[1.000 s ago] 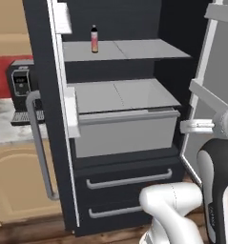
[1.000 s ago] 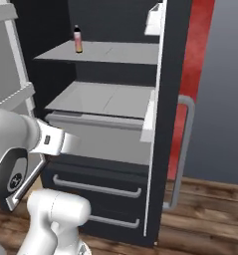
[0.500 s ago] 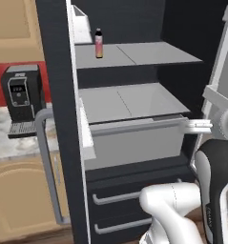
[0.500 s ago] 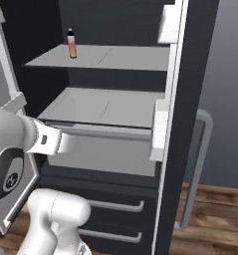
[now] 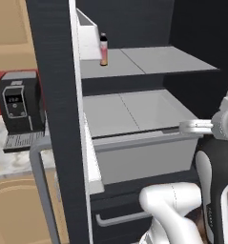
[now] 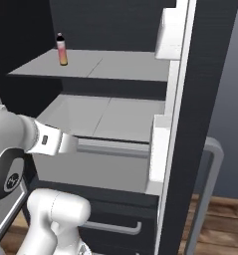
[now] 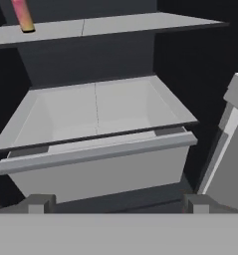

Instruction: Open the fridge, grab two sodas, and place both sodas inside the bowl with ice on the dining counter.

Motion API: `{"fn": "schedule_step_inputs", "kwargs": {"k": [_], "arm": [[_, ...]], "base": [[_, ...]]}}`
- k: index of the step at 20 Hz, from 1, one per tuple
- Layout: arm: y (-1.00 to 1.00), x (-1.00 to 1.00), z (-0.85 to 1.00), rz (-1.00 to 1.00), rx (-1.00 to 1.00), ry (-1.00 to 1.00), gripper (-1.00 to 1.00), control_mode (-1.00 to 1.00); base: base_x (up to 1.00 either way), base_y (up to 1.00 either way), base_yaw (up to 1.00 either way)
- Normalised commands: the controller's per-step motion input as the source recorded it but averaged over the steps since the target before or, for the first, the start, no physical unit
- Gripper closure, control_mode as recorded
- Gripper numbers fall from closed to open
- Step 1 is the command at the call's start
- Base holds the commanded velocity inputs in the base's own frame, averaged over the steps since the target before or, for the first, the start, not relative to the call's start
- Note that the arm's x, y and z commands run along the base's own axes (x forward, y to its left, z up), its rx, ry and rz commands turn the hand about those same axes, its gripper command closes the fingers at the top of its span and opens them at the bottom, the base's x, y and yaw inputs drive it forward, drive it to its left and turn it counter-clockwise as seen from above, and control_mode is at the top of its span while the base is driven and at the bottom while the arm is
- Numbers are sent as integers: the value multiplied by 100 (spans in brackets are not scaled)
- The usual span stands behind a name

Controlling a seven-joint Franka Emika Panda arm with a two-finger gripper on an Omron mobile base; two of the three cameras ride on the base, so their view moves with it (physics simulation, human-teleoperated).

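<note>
- Standing upright on the upper shelf of the open fridge is the slim soda bottle, dark-capped with a pink-orange body, near the shelf's left side in the left base view.
- In the right base view the same soda bottle sits at the shelf's left end, well apart from the white door bin on the open door.
- In the hand view only the bottle's lower body shows, at the top left, above the shelf edge.
- Below that shelf, a pale grey drawer sits inside the fridge; what shows of its inside is bare.
- Under the drawer, a lower drawer with a horizontal grey handle shows in the right base view.
- The gripper faces the grey drawer's front, its two dark finger tips spread wide with nothing between them.
- Left of the fridge, past the long grey door handle, a black coffee machine stands on a pale worktop.
</note>
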Motion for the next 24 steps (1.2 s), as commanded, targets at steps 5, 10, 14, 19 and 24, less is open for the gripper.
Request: {"fn": "schedule_step_inputs", "kwargs": {"k": [5,10,14,19,24], "arm": [[0,0,0,0,0,0,-100,100],[0,0,0,0,0,0,-100,100],[1,6,1,0,0,-2,-100,-100],[49,35,57,0,0,-15,-100,-100],[20,32,70,9,0,-24,-100,-100]], "base": [[54,-9,0],[48,0,0],[17,0,0],[0,0,0],[0,0,0]]}}
